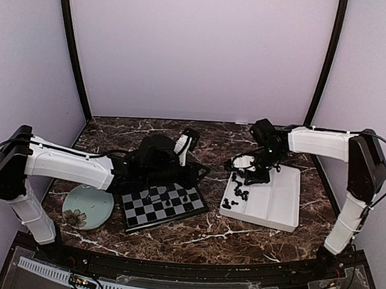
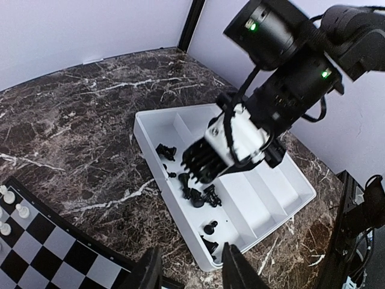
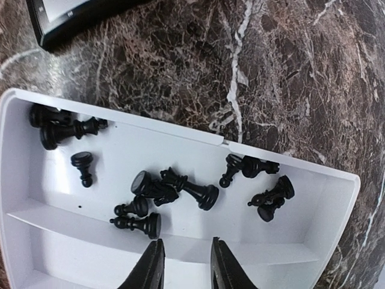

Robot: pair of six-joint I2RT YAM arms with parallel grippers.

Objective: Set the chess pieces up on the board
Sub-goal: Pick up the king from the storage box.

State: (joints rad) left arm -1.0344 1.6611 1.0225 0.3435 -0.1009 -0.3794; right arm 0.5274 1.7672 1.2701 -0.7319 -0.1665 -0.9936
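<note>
The board (image 1: 136, 210) lies at the centre with a few black chess pieces (image 1: 170, 199) standing on it; in the left wrist view white chess pieces (image 2: 9, 195) stand at the board's (image 2: 54, 253) edge. Several black pieces (image 3: 186, 186) lie tipped over in the nearest compartment of the white tray (image 3: 180, 144). My right gripper (image 3: 187, 265) hovers just above them, open with nothing between its fingers; it also shows as the right gripper (image 2: 201, 161) over the tray (image 2: 283, 198). My left gripper (image 2: 192, 271) hangs open and empty above the gap between board and tray.
A round pale-green plate (image 1: 87, 207) sits left of the board. The white tray (image 1: 275, 202) lies to the right, under the right arm. Purple walls and two dark poles (image 1: 74, 52) close in the dark marble table (image 1: 194, 233).
</note>
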